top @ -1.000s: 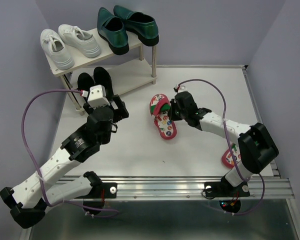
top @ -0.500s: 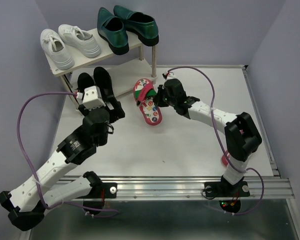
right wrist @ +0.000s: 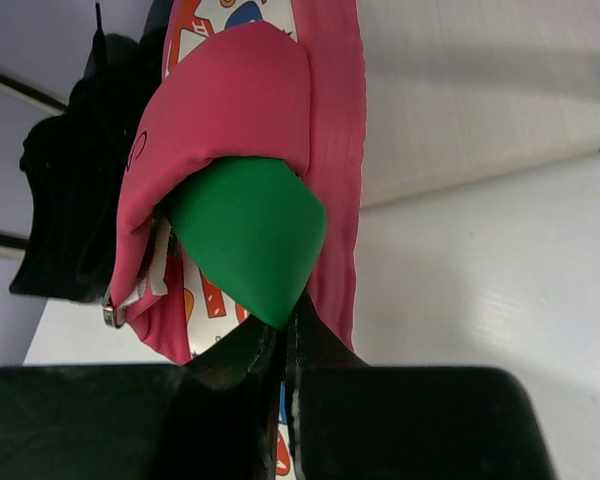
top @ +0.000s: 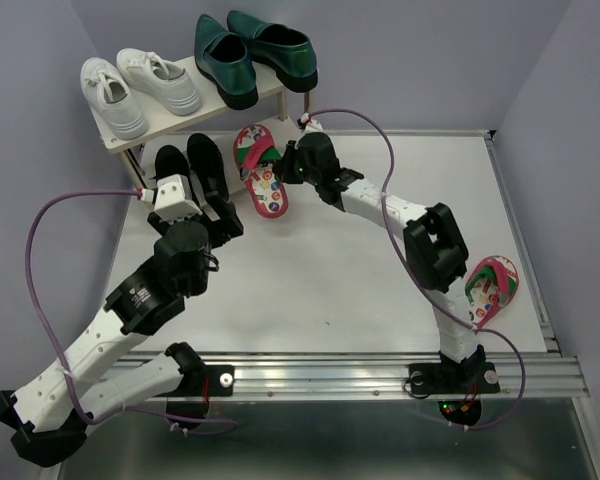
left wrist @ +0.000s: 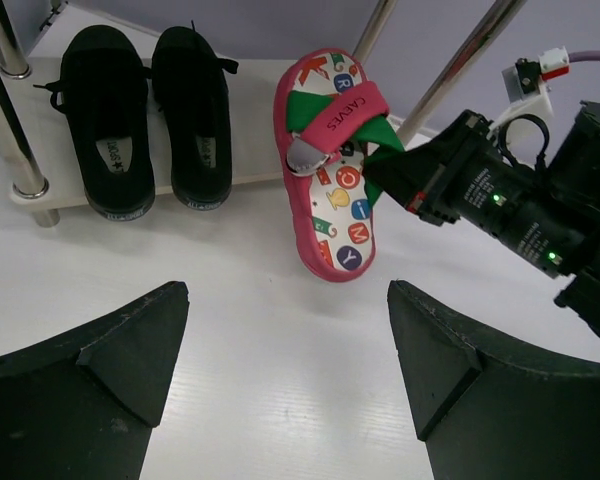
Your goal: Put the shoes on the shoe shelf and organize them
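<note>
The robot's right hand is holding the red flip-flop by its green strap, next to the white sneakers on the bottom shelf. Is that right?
Almost. The shoes beside the red flip-flop on the bottom shelf are black shoes, not white; the white sneakers sit on the top board. The left wrist view shows it. The right gripper does hold the green strap.

Flip-flop (top: 264, 186) just right of black shoes (top: 207, 166)

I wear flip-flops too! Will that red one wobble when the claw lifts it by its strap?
Probably a bit floppy: the right claw pinches only the green strap of the red flip-flop, so it may swing. It looks thin, so likely light.
</note>
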`<move>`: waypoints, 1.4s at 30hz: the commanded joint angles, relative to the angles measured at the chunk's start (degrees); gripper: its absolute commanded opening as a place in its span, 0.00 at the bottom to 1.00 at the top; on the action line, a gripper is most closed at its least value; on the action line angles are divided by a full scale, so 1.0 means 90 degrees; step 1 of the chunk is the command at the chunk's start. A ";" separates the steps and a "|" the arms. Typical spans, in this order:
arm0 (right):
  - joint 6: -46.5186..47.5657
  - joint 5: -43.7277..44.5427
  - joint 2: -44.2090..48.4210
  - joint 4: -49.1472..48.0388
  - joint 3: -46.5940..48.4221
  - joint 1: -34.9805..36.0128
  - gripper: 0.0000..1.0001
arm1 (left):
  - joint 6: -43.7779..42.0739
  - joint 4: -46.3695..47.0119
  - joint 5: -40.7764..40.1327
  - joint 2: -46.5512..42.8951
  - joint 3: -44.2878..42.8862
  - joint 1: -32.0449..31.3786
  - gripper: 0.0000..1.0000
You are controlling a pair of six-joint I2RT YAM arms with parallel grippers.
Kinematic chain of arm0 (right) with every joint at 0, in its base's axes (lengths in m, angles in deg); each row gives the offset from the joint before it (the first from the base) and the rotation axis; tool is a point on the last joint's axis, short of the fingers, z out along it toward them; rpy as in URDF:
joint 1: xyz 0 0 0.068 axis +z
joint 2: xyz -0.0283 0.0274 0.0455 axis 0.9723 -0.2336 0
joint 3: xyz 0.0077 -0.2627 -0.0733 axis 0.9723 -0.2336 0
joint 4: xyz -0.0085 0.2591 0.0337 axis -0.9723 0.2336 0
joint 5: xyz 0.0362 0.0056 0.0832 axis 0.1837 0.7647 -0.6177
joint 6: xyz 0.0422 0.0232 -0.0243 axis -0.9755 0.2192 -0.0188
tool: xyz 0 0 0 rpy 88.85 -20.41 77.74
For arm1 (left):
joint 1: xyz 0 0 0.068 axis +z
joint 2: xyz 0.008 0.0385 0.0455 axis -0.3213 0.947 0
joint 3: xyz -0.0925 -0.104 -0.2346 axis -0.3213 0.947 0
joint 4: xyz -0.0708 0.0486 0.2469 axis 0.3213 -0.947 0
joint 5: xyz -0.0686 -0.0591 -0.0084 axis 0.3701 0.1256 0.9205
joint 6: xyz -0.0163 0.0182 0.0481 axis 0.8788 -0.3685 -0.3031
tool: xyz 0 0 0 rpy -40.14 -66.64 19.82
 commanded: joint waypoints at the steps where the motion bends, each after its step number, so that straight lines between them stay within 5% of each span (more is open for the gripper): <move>1: -0.0292 -0.0102 -0.0545 -0.0860 0.1240 0.0033 0.01 | 0.0027 0.0106 -0.0082 -0.0037 -0.0184 0.0045 0.91; 19: -0.0390 0.0367 -0.3153 -0.0742 0.4563 0.0033 0.01 | 0.0066 0.0262 0.0114 0.0227 -0.0037 0.0055 0.91; 23: -0.0507 0.0318 -0.3281 -0.0762 0.4623 0.0033 0.44 | 0.0105 0.0282 0.0123 0.0197 0.0050 0.0064 0.91; 24: -0.0507 0.0318 -0.3242 -0.0762 0.4555 0.0033 0.68 | 0.0124 0.0282 0.0123 0.0207 0.0060 0.0064 0.91; 27: -0.0478 0.0366 -0.2727 -0.0752 0.4078 0.0033 0.79 | 0.0173 0.0301 0.0153 0.0217 0.0090 0.0055 0.91; 32: -0.0429 0.0562 -0.1479 -0.0820 0.2722 0.0033 0.81 | 0.0202 0.0311 0.0143 0.0168 0.0148 0.0055 0.91; 42: -0.0507 0.1768 0.2640 -0.0763 -0.2219 0.0033 0.89 | 0.0193 0.0272 0.0211 -0.0095 0.0324 0.0064 0.91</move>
